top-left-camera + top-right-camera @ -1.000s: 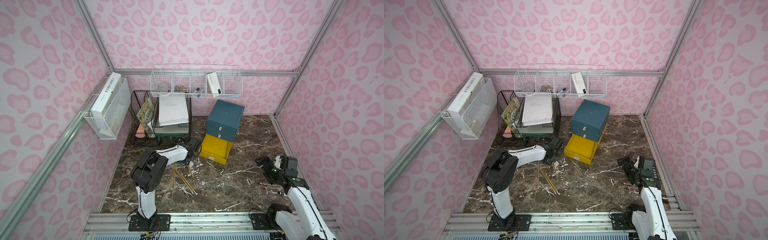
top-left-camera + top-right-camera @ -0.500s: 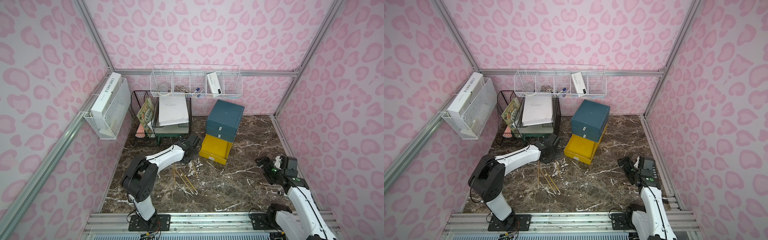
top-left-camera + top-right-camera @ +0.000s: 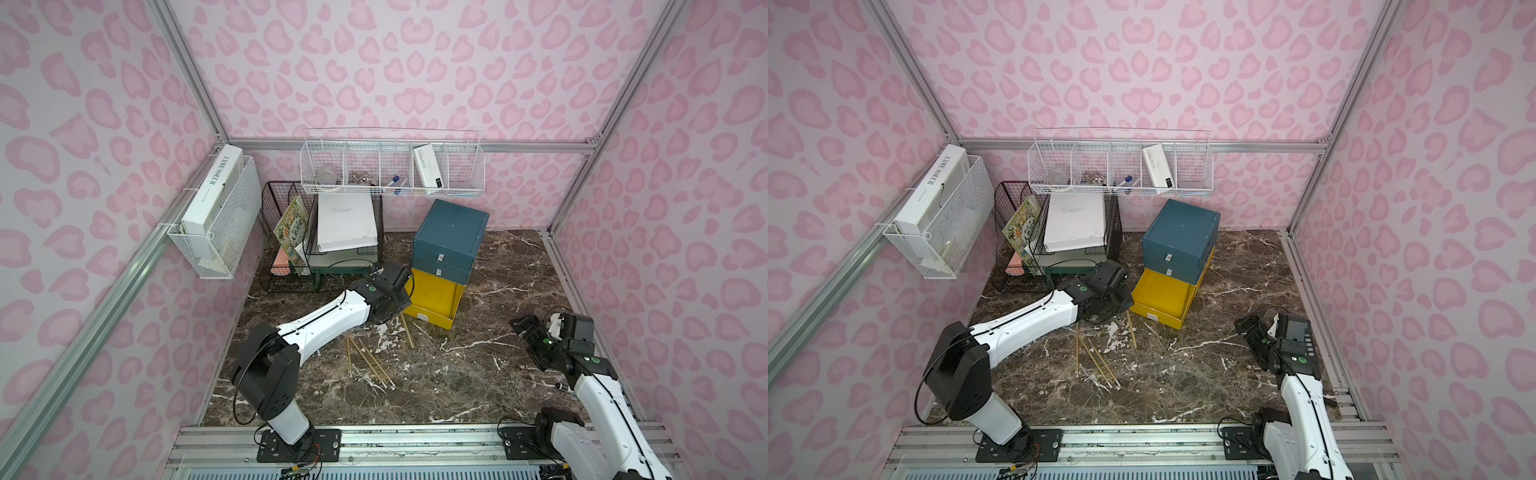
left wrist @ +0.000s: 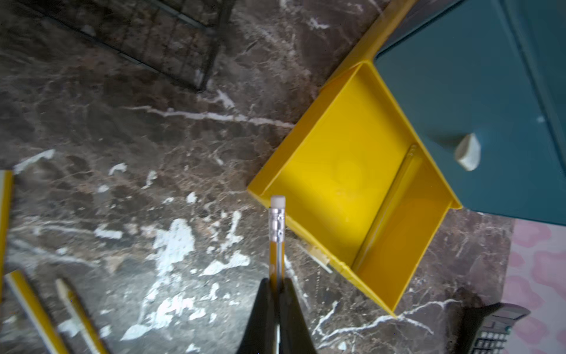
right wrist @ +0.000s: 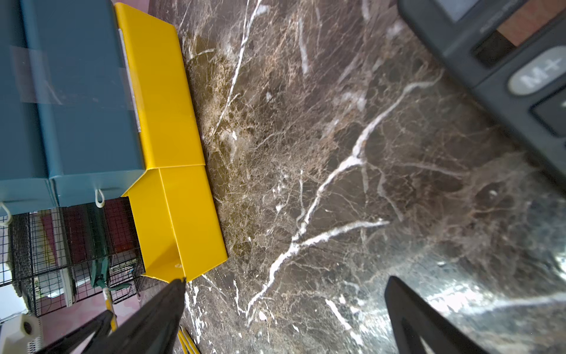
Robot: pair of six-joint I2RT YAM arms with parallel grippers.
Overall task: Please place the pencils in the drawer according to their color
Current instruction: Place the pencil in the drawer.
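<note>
- Writing I can read: the white book [image 3: 216, 185] standing in the wire basket [image 3: 237, 216] at the left of both top views says "L'AME SOEUR" on its spine. A key on the calculator [image 5: 490, 52], upper right of the right wrist view, says "M+". The print on the white box [image 3: 428, 170] in the long wall basket is too small to read.
- My left gripper [image 4: 277, 283] is pinched on one yellow pencil [image 4: 277, 251]. Its silver band and white eraser show against the near corner of the yellow drawer [image 4: 413, 260], at the centre of the left wrist view.
- My right gripper [image 5: 284, 289] stands wide with nothing between its fingers. It sits low over the worktop [image 3: 478, 374] just beside the calculator, at the lower right of both top views.
- The drawer box [image 3: 451, 232] sits right of centre in both top views and has three drawers. Two are teal and pushed in, and the yellow one at the bottom is pulled out. Each has a small white handle.
- Inside the yellow drawer lies one long thin yellow shape. It looks like a pencil, but I cannot tell for sure.
- I count three loose pencils [image 4: 30, 306], all yellow, in the lower left of the left wrist view. In both top views they lie on the worktop at the centre, in front of the drawer box.
</note>
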